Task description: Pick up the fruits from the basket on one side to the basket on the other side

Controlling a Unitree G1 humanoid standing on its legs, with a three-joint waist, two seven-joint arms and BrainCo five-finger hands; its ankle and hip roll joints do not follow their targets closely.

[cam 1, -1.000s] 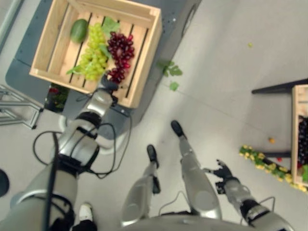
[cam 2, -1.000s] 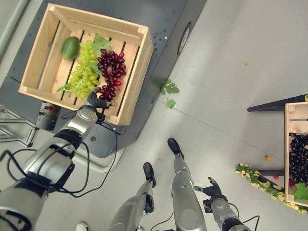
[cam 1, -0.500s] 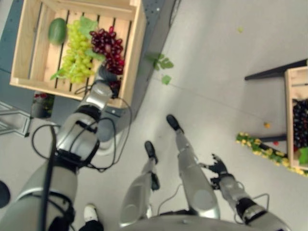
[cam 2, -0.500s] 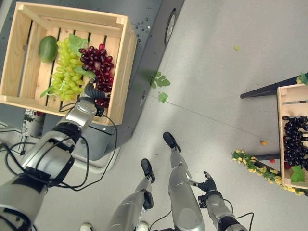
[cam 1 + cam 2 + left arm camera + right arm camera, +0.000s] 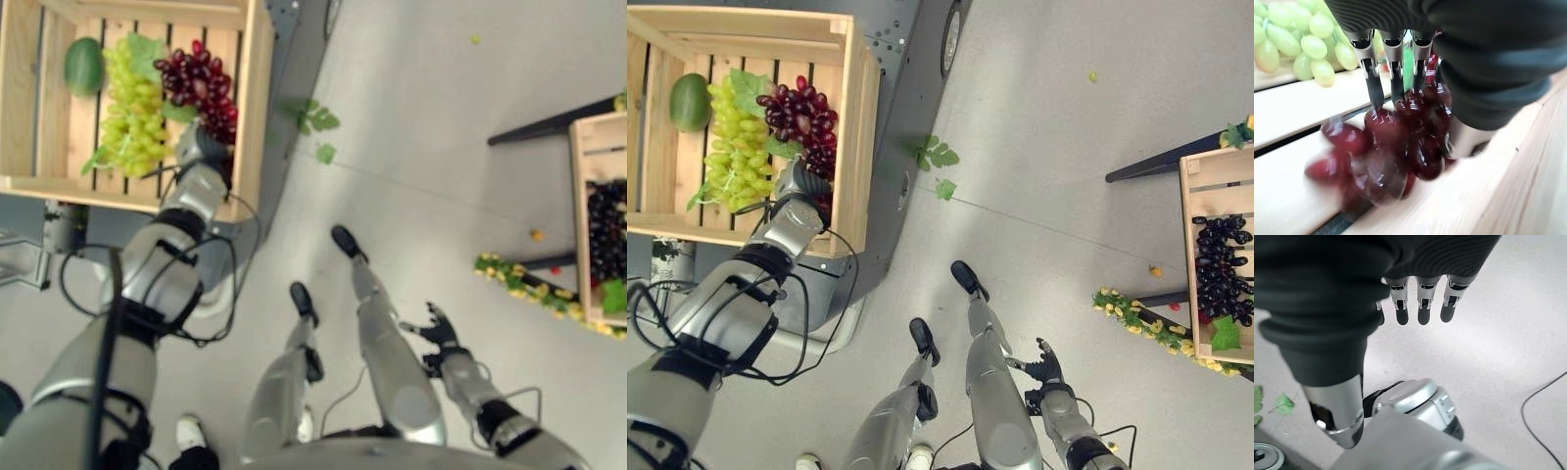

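A wooden crate (image 5: 854, 147) on a dark cart holds red grapes (image 5: 794, 113), green grapes (image 5: 730, 147) and a round green fruit (image 5: 688, 101). My left hand (image 5: 798, 181) reaches over the crate's near wall onto the near end of the red bunch. In the left wrist view its straight fingers (image 5: 1373, 83) rest on the red grapes (image 5: 1400, 142), with the thumb (image 5: 1462, 142) beside the bunch. A second crate (image 5: 1193, 245) at the right edge holds dark grapes (image 5: 1223, 269). My right hand (image 5: 1046, 367) hangs open low over the floor, fingers (image 5: 1422, 308) straight.
Green leaves (image 5: 936, 157) lie on the floor beside the cart. A string of yellow flowers with green leaves (image 5: 1136, 318) and a small orange bit (image 5: 1155, 271) lie by the right crate. A dark leg of the stand slopes from that crate down to the floor.
The camera has swung, so the whole scene has shifted left. My left hand has pushed a little further into the crate onto the red grapes. The right hand stays low.
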